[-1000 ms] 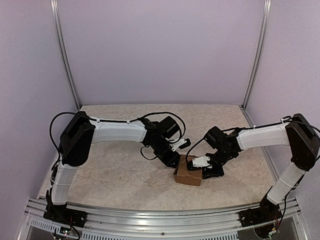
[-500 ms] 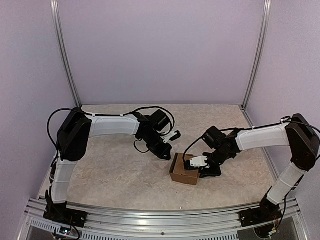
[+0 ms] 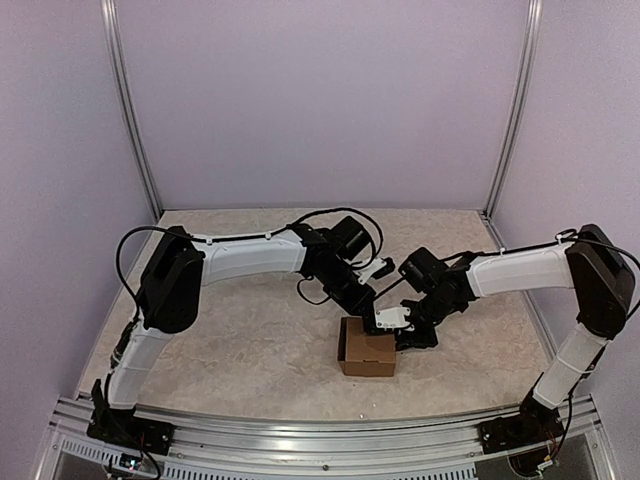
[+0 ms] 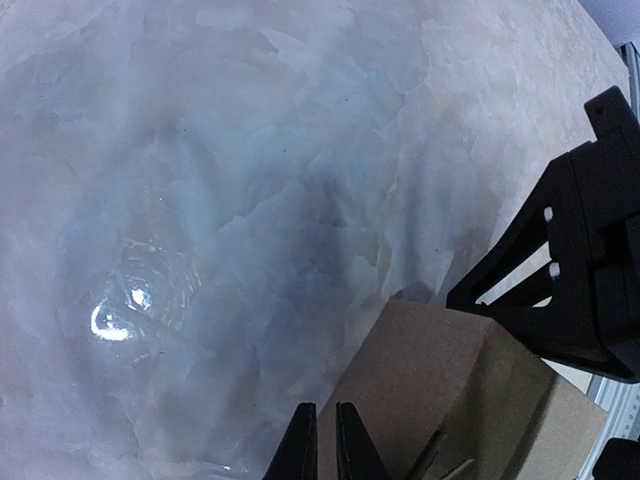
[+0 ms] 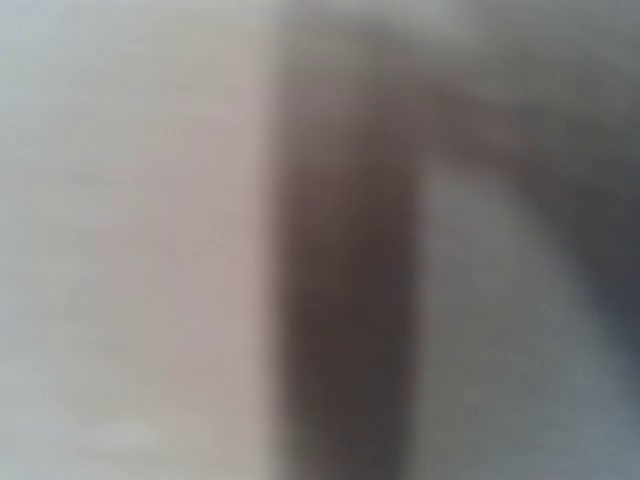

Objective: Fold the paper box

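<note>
My clenched left gripper [image 4: 322, 445] is hovering behind the paper box [image 3: 367, 355]; my right gripper [image 3: 398, 330], state unclear, is risking shoving it

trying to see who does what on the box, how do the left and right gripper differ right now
The left gripper's fingers stand nearly together; the right gripper's opening cannot be told. The left gripper comes at the box from its far left side; the right gripper is at its far right corner. Both are black, and both are at the far edge of the box.
</note>
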`<state>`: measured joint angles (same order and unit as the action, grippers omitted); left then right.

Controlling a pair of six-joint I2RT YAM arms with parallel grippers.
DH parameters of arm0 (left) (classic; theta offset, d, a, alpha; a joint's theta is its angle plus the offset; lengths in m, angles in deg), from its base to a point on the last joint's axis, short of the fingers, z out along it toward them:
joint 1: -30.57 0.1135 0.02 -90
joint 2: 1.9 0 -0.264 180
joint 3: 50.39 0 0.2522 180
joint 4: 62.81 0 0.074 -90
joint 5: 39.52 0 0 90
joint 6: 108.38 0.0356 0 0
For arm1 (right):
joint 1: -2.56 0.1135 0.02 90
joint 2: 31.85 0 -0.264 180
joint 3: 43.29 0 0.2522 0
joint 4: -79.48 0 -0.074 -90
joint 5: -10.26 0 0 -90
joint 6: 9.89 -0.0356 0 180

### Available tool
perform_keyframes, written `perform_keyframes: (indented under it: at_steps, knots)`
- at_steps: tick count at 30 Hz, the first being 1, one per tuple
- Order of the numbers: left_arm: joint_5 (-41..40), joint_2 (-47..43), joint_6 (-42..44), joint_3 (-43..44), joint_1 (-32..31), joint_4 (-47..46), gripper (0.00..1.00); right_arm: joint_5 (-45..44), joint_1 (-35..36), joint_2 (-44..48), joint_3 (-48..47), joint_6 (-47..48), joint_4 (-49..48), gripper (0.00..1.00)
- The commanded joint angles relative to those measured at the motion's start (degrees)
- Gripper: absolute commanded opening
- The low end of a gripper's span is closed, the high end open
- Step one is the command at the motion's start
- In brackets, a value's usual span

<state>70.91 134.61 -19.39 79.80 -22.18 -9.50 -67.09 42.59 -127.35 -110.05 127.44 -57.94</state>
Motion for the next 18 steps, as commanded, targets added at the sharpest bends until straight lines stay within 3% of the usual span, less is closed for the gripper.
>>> perform_keyframes:
  at_steps: [1,8,14,18]
  knots:
    - [-4.2,-1.2,-0.9,-2.4,0.2,0.6,0.08,-0.5,0.5,-0.7,0.0,-0.9,-0.6,0.24]
    - [-14.4,-14.3,-4.1,-14.5,3.4,-3.5,0.20,-1.3,0.4,1.9,0.8,-1.3,0.4,0.26]
    - [-14.2,-22.8,-6.3,-29.0,2.8,-2.9,0.19,-1.4,0.4,4.9,2.2,-1.5,2.0,0.28]
    - [-10.3,-23.1,-4.8,-32.6,0.1,-1.1,0.14,-1.0,0.5,5.0,2.1,-1.7,3.1,0.29]
